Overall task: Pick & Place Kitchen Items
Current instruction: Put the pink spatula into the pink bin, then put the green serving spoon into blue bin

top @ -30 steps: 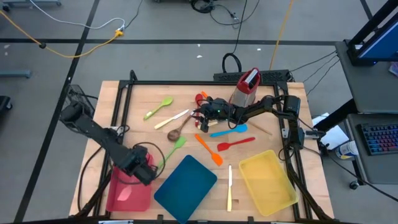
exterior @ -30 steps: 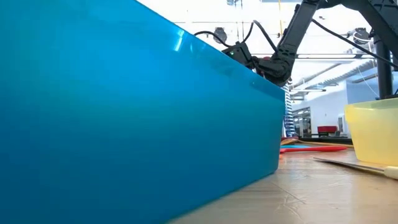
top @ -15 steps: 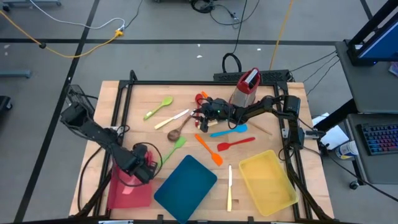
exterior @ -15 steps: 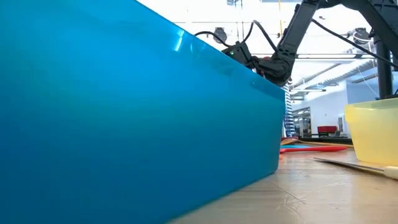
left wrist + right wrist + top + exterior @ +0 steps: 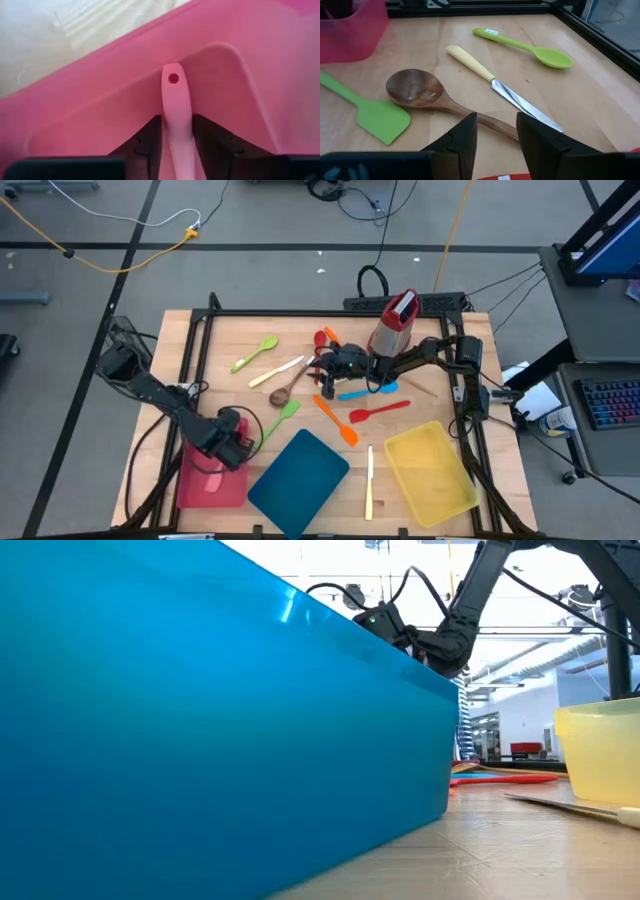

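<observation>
Left wrist view shows the left gripper (image 5: 177, 145) down inside the red tray (image 5: 260, 65), its fingers (image 5: 150, 137) standing just apart on either side of the pink spatula (image 5: 176, 115), whose holed handle end lies against the tray wall; the grip looks slackened rather than clamped, though I cannot be sure the spatula is fully free. So the step in hand is, I judge, the drop-off of this spatula, and the next move calls for lifting straight up clear of the tray wall without dragging the handle along. Over the table's middle the right gripper (image 5: 495, 135) hangs with its jaws partly parted and empty, above the brown spoon (image 5: 427, 95) and beside the cream knife (image 5: 495, 82), the green spoon (image 5: 530, 47) beyond. Compared with a second ago, the left arm has shifted slightly along the tray, and the right gripper has shifted a little toward the front of the table
</observation>
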Controlling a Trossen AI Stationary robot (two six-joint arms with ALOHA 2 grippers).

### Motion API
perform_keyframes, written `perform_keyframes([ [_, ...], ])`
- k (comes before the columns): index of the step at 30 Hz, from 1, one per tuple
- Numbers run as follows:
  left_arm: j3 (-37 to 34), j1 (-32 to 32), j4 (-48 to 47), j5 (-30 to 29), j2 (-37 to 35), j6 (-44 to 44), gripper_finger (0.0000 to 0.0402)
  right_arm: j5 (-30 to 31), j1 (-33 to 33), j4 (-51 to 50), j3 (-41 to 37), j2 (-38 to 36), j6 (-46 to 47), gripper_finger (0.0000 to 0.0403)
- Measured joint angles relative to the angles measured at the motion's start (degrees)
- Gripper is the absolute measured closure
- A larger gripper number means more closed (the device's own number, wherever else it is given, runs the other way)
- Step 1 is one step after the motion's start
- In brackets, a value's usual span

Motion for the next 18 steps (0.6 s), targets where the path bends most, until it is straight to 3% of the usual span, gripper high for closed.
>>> perform_keyframes([
  [5, 2.95, 0.97, -2.37, 2.86, -2.90, 4.42, 0.0256, 0.02, 0.10, 0.04, 0.00, 0.00, -0.01, 0.0273],
  [11, 9.01, 2.13, -8.58, 1.05, -10.36, 6.69, 0.0269, 0.00, 0.14, -0.04, 0.00, 0.00, -0.01, 0.0273],
  [14, 12.07, 2.01, -12.13, -3.62, -13.57, 7.16, 0.0282, 0.02, 0.14, -0.07, 0.00, 0.00, 0.65, 0.0273],
  [18, 14.11, 2.08, -12.69, -17.09, -17.53, 14.33, 0.0294, 0.02, 0.14, -0.09, 0.00, 0.00, 1.94, 0.0273],
])
